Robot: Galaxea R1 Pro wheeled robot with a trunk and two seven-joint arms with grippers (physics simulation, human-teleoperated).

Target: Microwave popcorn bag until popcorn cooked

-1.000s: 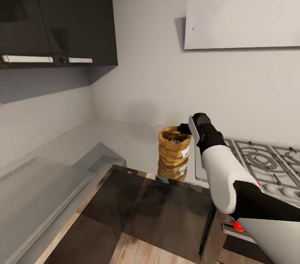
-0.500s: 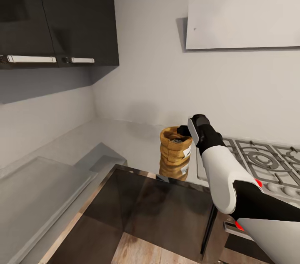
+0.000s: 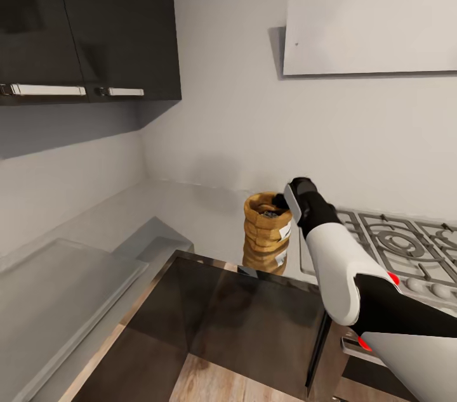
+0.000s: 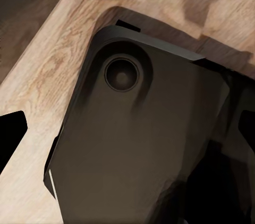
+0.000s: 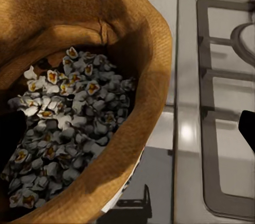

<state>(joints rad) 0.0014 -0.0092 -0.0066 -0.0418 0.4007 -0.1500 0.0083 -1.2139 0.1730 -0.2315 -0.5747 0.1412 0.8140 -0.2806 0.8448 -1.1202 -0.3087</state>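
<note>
1. Looking down from my head, I see the grey tabletop (image 3: 190, 212) running along the pale wall and round the corner at my left, under the dark upper cabinets (image 3: 89, 21).
2. A dark glossy surface (image 3: 247, 319) lies just below me, nearer than the tabletop, with wood-grain floor (image 3: 216, 386) below it.
3. The gas hob (image 3: 393, 243) with its grey grates sits at the right of the tabletop; in my right wrist view it lies just beside the sack (image 5: 212, 112).
4. My right arm (image 3: 336, 262), white with a black wrist, reaches forward from the lower right toward the sack.
5. In my left wrist view a dark rounded body (image 4: 143, 144) hangs over wooden floor (image 4: 42, 75); I cannot tell whether my left hand is spread or pressed together.
6. The popcorn bag (image 3: 265, 232) stands upright on the tabletop, just left of the hob, its white label (image 3: 284, 232) facing right.
7. My right hand (image 3: 279, 200) is at the bag's rolled rim on the hob side, one finger looking inside the mouth and one outside; I cannot tell how firmly it pinches.
8. The popcorn (image 5: 64, 123) lies heaped inside the bag (image 5: 143, 49), pale puffed pieces with yellowish centres.
</note>
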